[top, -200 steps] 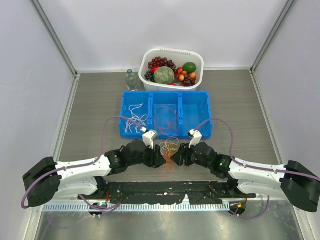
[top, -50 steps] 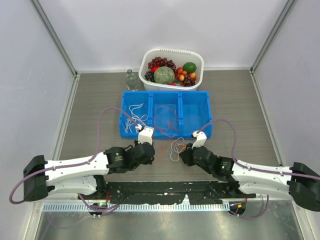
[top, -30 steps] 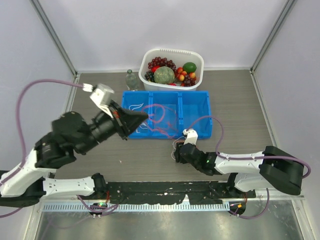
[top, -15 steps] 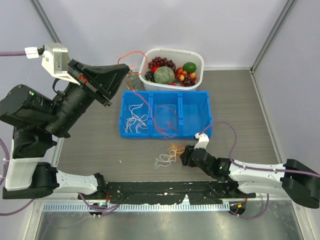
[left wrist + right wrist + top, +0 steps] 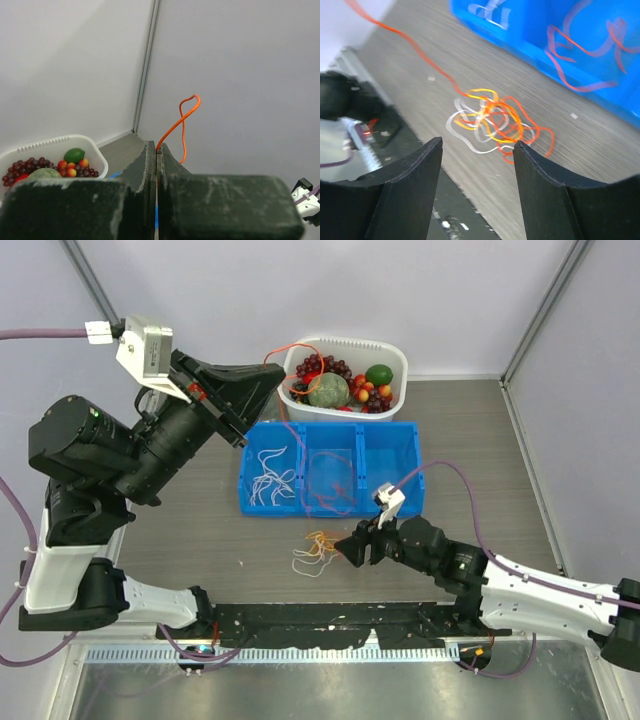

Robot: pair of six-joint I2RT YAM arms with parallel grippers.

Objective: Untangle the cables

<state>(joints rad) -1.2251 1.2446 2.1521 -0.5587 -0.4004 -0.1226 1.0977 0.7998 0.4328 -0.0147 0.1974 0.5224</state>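
On the table (image 5: 480, 460) lies a curly tangle of cables (image 5: 318, 550); one red cable (image 5: 197, 105) rises away from it.
Left gripper (image 5: 262, 390), held high, clamps that strand, which slants from the heap to the far left; right gripper (image 5: 477, 142) spread, just beside the tangle; grey wood-grain top, pale walls (image 5: 300, 290); cords white, orange-yellow, red.

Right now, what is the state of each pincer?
Left pincer: closed on an orange-red cable.
Right pincer: open, holding nothing.
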